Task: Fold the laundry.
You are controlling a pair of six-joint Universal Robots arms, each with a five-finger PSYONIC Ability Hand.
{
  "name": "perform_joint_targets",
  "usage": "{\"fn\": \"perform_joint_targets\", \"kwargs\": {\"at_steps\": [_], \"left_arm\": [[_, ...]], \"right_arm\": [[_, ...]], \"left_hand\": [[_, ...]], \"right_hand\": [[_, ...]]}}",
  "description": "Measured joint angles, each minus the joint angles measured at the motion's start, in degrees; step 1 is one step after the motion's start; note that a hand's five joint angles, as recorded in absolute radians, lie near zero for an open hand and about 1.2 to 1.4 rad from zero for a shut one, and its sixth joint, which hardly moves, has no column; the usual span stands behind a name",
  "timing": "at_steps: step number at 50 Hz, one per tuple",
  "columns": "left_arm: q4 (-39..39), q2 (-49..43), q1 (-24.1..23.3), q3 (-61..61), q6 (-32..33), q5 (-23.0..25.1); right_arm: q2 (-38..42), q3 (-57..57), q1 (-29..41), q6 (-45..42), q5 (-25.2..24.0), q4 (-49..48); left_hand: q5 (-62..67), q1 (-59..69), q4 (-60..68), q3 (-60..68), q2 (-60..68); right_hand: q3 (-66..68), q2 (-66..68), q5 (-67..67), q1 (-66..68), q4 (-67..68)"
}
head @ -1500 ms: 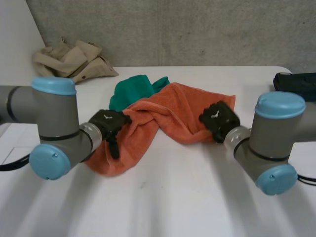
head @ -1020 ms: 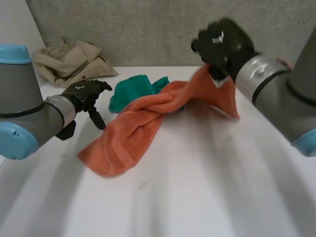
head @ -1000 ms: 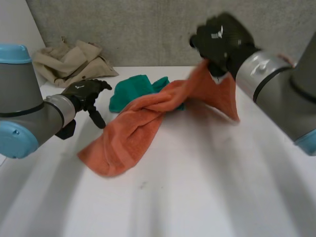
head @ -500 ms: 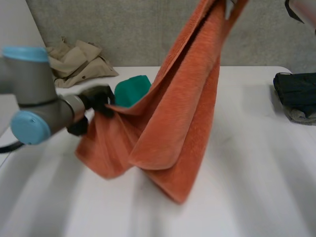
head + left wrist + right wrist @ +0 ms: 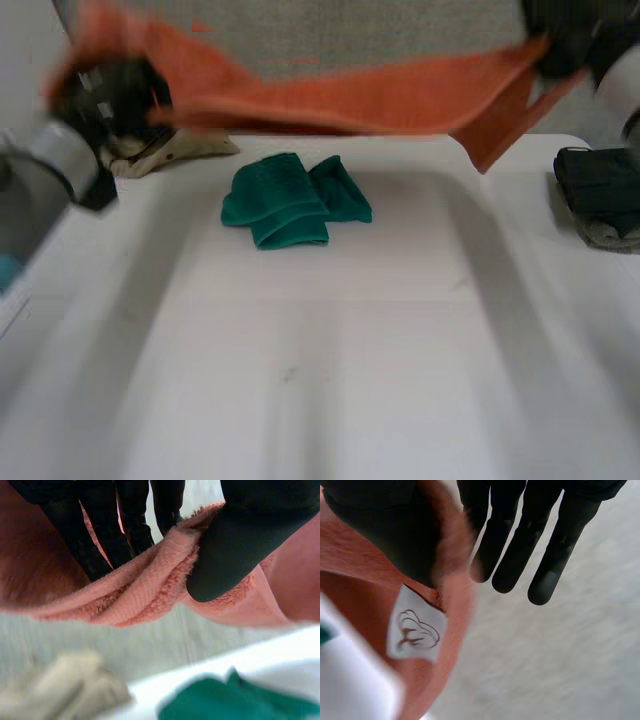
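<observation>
- Beneath everything, the white table [image 5: 320, 380] spans the head view, with nothing lying on it from the centre down to 6 o'clock.
- One orange towel [image 5: 350, 100] hangs in the air over the table's 12 o'clock edge. It is stretched in a long band from 10 o'clock to 2 o'clock, clear of the tabletop, and a loose corner droops under its right end.
- Two hands carry it, one at each end. The left hand [image 5: 105, 90] is at 10 o'clock. Its wrist view shows the thumb [image 5: 250, 535] pressing a bunched towel edge [image 5: 150, 590] against the fingers [image 5: 100, 535] in a firm pinch.
- The right hand [image 5: 560, 35] is at 2 o'clock. In its wrist view the thumb [image 5: 380, 530] clamps a towel corner [image 5: 455, 565] against the nearest finger, while the other fingers [image 5: 555, 545] reach straight out beyond it.
- One green cloth [image 5: 295, 200] lies crumpled on the table, just off centre toward 11 o'clock. It sits beneath the towel's span, apart from both hands.
- One dark bundle [image 5: 600, 185] sits at the 3 o'clock edge, well apart from the green cloth.
- One beige garment [image 5: 175, 148] lies at 10 o'clock, partly hidden behind the left hand and the towel.
- One white label [image 5: 415, 625] with a brown mark is on the towel, just beside the right thumb.
</observation>
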Motion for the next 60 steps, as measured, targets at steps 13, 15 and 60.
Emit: {"fn": "perform_joint_targets", "kwargs": {"at_steps": [13, 15, 60], "left_arm": [[-2.14, -16.20, 3.27, -12.13, 10.70, 3.79], [-4.27, -16.86, 4.23, -11.67, 11.73, 4.32], [-1.91, -17.05, 1.17, -12.42, 21.31, 4.74]], "right_arm": [[5.60, 26.07, -1.52, -4.09, -3.96, -5.84], [6.17, 27.68, -1.91, -4.27, -3.88, -6.82], [3.60, 29.33, -6.75, 2.47, -3.08, -9.69]], "left_hand": [[-17.38, -18.92, -20.02, -19.68, -20.11], [-22.11, -23.24, -24.81, -24.00, -24.47], [-33.82, -34.20, -36.52, -36.19, -36.42]], "right_hand": [[0.00, 0.00, 0.00, 0.00, 0.00], [0.00, 0.00, 0.00, 0.00, 0.00], [0.00, 0.00, 0.00, 0.00, 0.00]]}}
